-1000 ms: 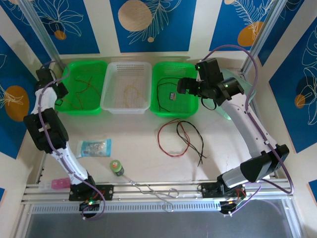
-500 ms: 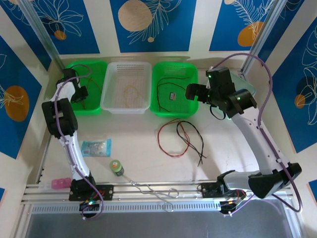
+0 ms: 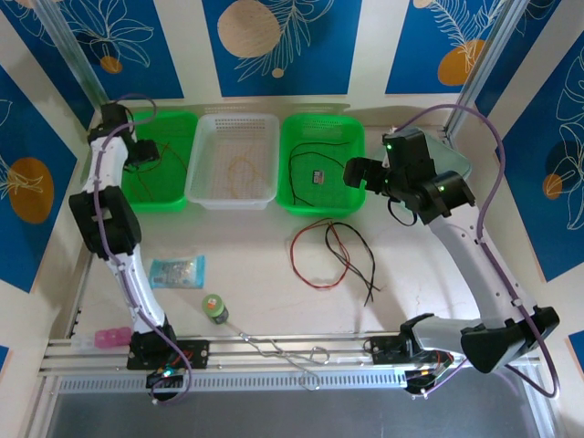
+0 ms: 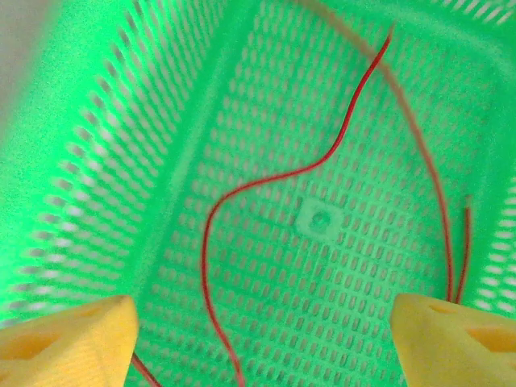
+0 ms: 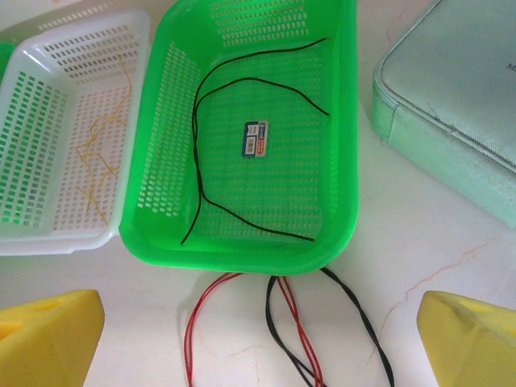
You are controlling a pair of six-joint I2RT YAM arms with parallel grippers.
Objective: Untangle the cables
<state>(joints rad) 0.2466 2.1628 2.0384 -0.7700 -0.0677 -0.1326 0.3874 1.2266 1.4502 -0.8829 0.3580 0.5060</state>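
- Progress: red wire (image 4: 266,181) in left green mesh basket (image 3: 173,116), yellow-tan wire (image 5: 97,161) in white mesh basket (image 5: 72,242), black wire (image 5: 196,161) in right green mesh basket (image 5: 242,260).
- Red-black cable tangle (image 3: 333,254) unsorted mid-bench.
- Left claw (image 4: 262,339), right claw (image 5: 258,339): spread wide, empty.

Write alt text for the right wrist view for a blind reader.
A green tray holds black cables and a label, beside a white tray with a tan cable. Nearer, red and black cables lie tangled on the table before the open right gripper.

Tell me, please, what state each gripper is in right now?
Left gripper: open, holding nothing, over the red cable in a green basket.
Right gripper: open, holding nothing.
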